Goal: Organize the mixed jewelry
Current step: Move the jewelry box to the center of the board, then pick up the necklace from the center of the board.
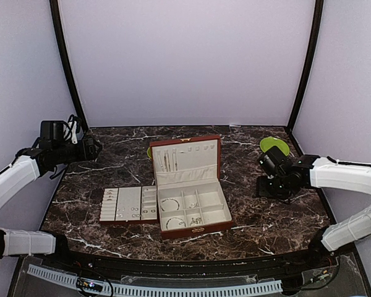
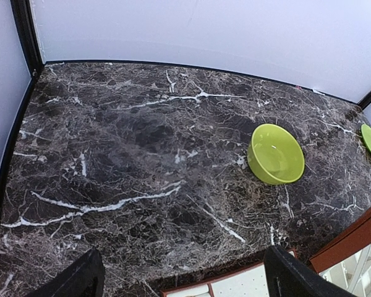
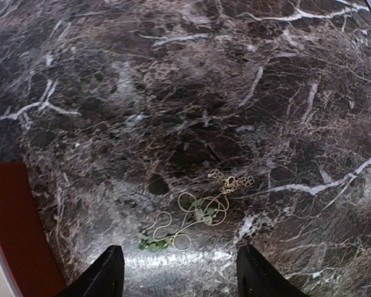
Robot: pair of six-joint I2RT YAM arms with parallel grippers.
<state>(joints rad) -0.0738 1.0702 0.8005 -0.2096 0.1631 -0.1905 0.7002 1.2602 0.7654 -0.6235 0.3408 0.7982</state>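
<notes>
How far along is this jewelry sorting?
Done: silvery pieces sit in the open red-brown box and the cream tray. In hand: nothing; left gripper and right gripper are open. Left: a thin chain with green beads lies on the marble table under the right gripper.

Your table [image 1: 111, 179] looks like polished marble, dark brown with white veins, glossy enough to throw glare. The box [image 1: 195, 230] on it has a smooth red-brown, leather-like shell and is lined inside in matt cream, soft like cloth. Right of the box lies a fine chain [image 3: 198, 213] of shiny pale metal with glassy green beads. Behind the box, the lime bowl [image 2: 275, 154] is smooth and glossy.
</notes>
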